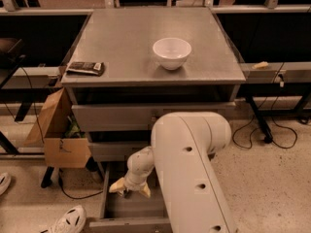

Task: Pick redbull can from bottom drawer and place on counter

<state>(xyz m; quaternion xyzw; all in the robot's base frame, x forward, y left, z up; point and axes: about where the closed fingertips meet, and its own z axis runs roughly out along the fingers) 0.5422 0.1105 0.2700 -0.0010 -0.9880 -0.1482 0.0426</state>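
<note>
The bottom drawer (112, 211) is pulled open below the two upper drawers. My gripper (130, 190) hangs from its white wrist inside the drawer, pointing down, with its two yellowish fingertips (116, 187) spread apart. The top of the redbull can shows small and dark between the fingertips; the gripper and the big white arm (189, 169) cover most of the drawer's inside. The counter (126, 38) is the grey metal top of the cabinet, above the gripper.
A white bowl (171, 52) stands on the counter at middle right. A flat dark packet (85, 68) lies at its front left corner. A cardboard box (58, 135) stands left of the cabinet. Shoes (65, 221) and cables (265, 135) lie on the floor.
</note>
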